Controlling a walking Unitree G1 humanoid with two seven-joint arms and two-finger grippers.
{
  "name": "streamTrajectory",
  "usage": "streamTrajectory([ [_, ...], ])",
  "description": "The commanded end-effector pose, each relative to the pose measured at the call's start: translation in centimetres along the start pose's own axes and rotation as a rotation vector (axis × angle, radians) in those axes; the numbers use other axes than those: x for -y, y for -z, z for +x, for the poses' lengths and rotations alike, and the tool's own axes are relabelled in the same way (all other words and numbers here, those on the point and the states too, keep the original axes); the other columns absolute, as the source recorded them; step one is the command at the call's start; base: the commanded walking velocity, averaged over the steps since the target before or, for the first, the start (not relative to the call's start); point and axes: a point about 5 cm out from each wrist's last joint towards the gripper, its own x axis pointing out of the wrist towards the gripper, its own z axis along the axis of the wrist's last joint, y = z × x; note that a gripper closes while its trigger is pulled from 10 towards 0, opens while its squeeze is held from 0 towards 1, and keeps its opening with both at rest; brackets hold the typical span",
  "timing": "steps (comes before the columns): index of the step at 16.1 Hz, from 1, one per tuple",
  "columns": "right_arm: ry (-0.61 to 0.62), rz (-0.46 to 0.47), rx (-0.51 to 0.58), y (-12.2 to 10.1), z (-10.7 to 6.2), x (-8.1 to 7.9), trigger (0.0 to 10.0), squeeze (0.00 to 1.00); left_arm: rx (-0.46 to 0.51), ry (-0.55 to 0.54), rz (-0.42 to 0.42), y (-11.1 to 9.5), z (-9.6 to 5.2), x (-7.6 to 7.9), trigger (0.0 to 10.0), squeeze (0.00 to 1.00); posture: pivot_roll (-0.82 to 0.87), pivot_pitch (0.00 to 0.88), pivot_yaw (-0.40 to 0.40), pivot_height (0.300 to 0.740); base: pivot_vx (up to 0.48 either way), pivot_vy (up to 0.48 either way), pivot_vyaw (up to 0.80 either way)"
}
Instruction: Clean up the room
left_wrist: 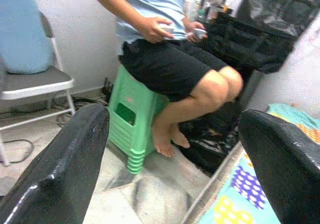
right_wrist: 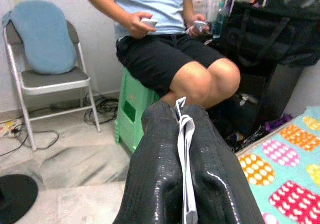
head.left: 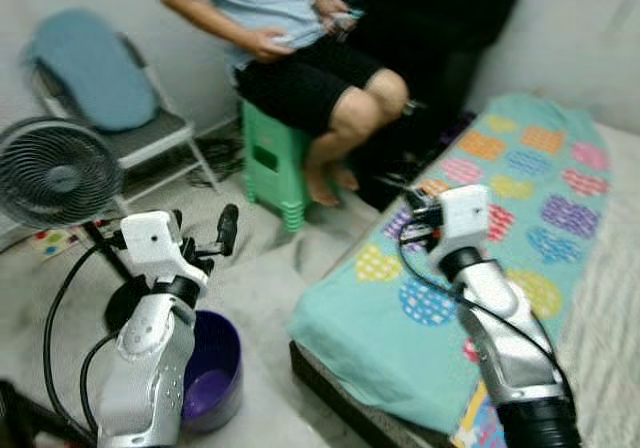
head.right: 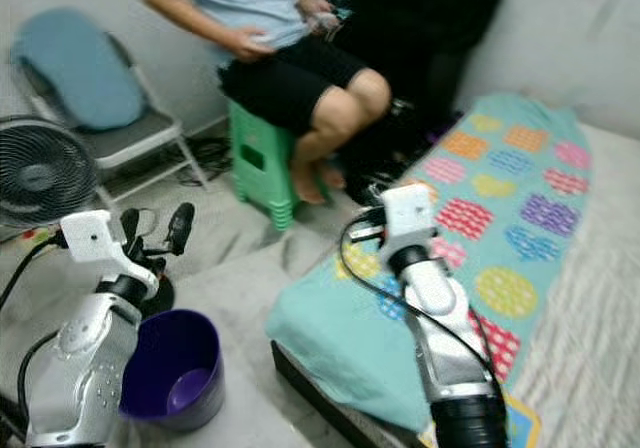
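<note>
both arms reach forward — right gripper [right_wrist: 184, 149] fingers clamped on white paper [right_wrist: 186, 134], left gripper [left_wrist: 175, 149] fingers apart.

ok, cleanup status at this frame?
In hand: right gripper is shut on a thin white scrap, held above the teal blanket. Left gripper is open and empty. Left to do: the scrap likely goes into the purple bin.

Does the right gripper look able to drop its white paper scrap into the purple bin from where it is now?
Probably not yet. The right gripper, shut on the white paper scrap, is above the bed; the purple bin sits on the floor beneath the left arm, across the robot's body.
</note>
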Motion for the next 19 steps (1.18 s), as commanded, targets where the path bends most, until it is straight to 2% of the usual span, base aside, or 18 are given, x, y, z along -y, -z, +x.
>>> streamTrajectory([
  [1, -0.022, 0.011, 0.010, -0.23, 0.31, -0.76, 10.0, 0.00, 0.007, -0.014, 0.012, -0.17, -0.03, -0.38, 10.0, 0.00, -0.06, 0.000, 0.002, 0.740, 0.000, 0.000, 0.61],
  [5, -0.023, 0.014, 0.014, -0.25, 0.29, -0.77, 10.0, 0.00, 0.009, -0.022, 0.005, -0.21, -0.01, -0.48, 10.0, 0.00, -0.06, 0.000, 0.003, 0.740, 0.000, 0.000, 0.61],
  [7, -0.016, 0.039, 0.022, -0.32, 0.23, -0.66, 10.0, 0.00, 0.009, -0.024, 0.001, -0.20, -0.01, -0.48, 10.0, 0.00, -0.06, 0.000, 0.003, 0.740, 0.000, 0.000, 0.00],
  [17, -0.035, 0.040, 0.026, -0.35, 0.29, -0.94, 10.0, 0.00, 0.008, 0.009, 0.010, -0.19, 0.02, -0.06, 10.0, 0.00, -0.06, 0.000, 0.003, 0.740, 0.000, 0.000, 0.00],
  [19, -0.039, 0.041, 0.026, -0.33, 0.31, -1.00, 10.0, 0.00, 0.004, 0.012, 0.011, -0.14, 0.02, -0.05, 10.0, 0.00, -0.06, 0.000, 0.003, 0.740, 0.000, -0.289, 0.00],
])
